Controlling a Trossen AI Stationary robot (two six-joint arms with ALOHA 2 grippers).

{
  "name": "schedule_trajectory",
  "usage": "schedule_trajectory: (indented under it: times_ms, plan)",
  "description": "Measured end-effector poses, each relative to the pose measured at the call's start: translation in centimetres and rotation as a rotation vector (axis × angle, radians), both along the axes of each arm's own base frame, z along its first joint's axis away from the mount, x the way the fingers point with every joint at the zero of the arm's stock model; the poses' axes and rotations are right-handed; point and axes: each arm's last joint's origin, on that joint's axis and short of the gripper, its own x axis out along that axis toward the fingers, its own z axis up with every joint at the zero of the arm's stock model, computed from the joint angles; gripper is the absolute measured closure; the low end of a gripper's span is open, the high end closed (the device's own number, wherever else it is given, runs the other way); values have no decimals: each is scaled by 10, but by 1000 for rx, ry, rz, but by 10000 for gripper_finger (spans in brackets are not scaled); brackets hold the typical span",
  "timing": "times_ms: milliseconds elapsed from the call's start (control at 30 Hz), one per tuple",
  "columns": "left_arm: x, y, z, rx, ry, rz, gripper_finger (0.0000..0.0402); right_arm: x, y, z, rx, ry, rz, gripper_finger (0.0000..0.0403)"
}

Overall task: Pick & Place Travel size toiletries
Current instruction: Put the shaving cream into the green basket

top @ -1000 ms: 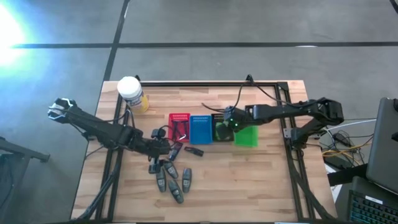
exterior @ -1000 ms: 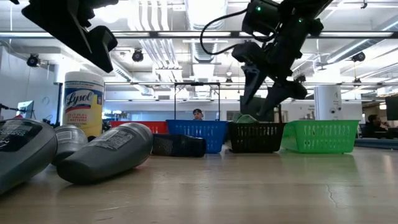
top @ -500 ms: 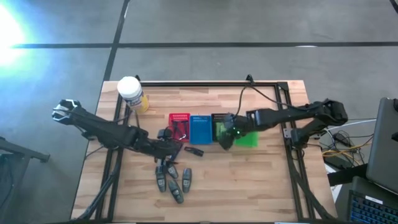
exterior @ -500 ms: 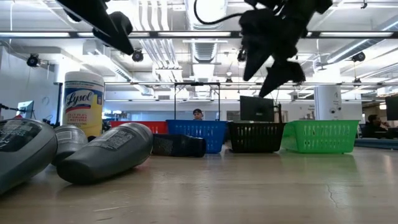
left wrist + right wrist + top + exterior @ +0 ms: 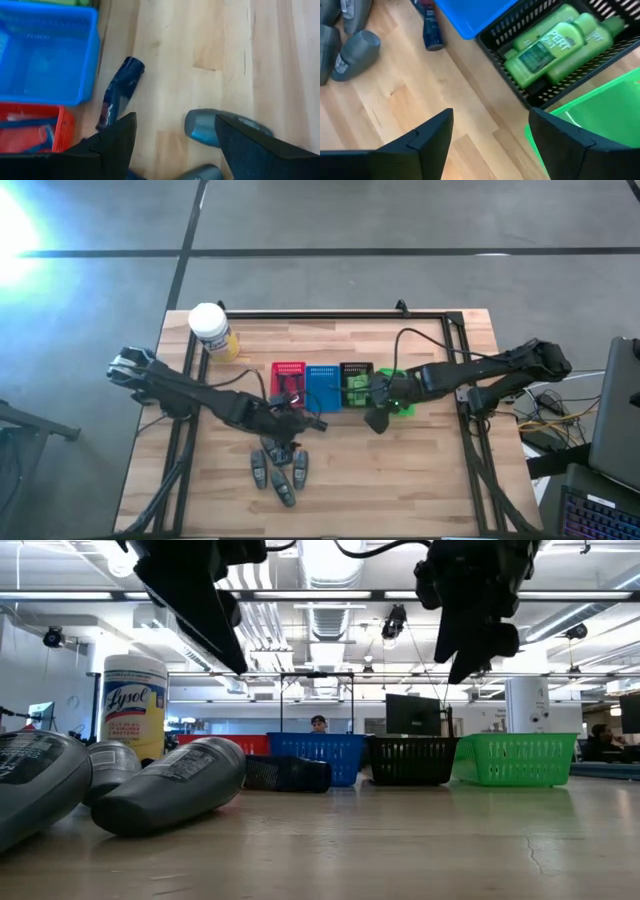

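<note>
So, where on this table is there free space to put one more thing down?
The wood is bare along the near edge right of the grey tubes, and between the green basket and the right table edge. Behind the baskets, right of the white-lidded jar, is free too. It is crowded between the tubes and the red basket.

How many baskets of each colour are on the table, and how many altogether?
Red basket: 1
Blue basket: 1
Black basket: 1
Green basket: 1
Total: 4
</note>
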Motion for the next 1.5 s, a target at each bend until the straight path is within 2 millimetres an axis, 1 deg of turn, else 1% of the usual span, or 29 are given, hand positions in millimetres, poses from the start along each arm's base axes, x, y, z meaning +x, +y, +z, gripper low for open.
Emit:
schedule_trajectory:
  times_ms: [167, 400, 500, 600, 800, 1000, 1267, 1500]
  plan:
    - [14, 2, -16, 105, 53, -102, 129, -5, -2, 3, -54, -10, -8, 165]
    - [24, 24, -46, 218, 171, -110, 129, -7, -4, 2, -80, -1, -44, 178]
    - [26, 33, -55, 239, 203, -111, 131, -7, -4, 2, -82, 7, -45, 179]
    - [29, 39, -61, 256, 230, -125, 143, -7, -4, 2, -90, 7, -51, 173]
    - [31, 43, -69, 214, 255, -182, 192, -7, -6, 1, -115, 8, -69, 163]
    - [35, 43, -76, 233, 251, -212, 230, -8, -7, 1, -136, 8, -76, 158]
    - [43, 43, -87, 284, 238, -199, 239, -8, -7, 1, -150, 10, -83, 176]
    - [44, 42, -87, 283, 226, -198, 239, -9, -7, 0, -154, 29, -82, 188]
